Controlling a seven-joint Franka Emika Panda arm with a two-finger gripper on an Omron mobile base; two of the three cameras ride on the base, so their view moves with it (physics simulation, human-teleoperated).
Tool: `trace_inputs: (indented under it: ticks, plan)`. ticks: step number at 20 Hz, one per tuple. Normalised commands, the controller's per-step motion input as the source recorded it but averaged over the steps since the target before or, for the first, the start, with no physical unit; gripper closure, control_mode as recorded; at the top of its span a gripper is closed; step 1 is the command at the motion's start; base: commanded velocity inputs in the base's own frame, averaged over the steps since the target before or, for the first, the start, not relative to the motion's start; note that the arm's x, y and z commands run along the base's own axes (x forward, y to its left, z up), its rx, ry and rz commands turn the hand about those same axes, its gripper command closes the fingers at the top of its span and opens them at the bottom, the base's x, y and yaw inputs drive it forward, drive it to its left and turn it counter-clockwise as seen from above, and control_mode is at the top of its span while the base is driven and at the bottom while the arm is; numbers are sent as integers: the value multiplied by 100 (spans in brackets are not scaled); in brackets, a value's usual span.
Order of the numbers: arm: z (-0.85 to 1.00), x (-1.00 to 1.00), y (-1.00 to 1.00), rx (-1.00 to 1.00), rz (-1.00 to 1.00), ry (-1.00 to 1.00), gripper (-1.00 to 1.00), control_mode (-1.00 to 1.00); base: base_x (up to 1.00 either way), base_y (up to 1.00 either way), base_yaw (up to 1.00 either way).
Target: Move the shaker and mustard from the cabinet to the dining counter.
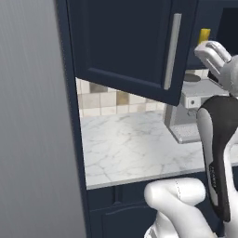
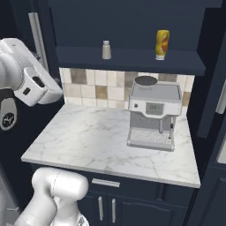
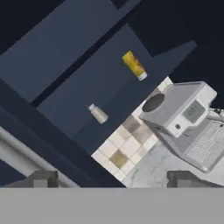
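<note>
Raised claw (image 3: 111,178), jaws wide apart

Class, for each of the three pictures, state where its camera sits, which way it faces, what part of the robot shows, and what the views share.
Left base view: behind the arm's left, facing the open cabinet door and marble worktop; white arm at lower right.
Right base view: behind its right, facing the cabinet shelf with the shaker and mustard; arm at left.
Hand view: on the hand, rolled, facing the shelf; open pincer tips at the bottom.
Shared: coffee machine, mustard, worktop.
</note>
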Motion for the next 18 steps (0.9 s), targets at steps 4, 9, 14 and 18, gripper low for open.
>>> trace_inputs:
  ticks: [4, 9, 14, 18]
  plan:
    - [-4, 21, -13, 59, 24, 0, -100, -100, 0, 0, 0]
    - [-19, 50, -11, 55, 36, 0, -100, -100, 0, 0, 0]
    - [-36, 70, -2, 44, 43, -1, -100, -100, 0, 0, 0]
    - [-52, 87, 0, 28, 38, -1, -100, -100, 0, 0, 0]
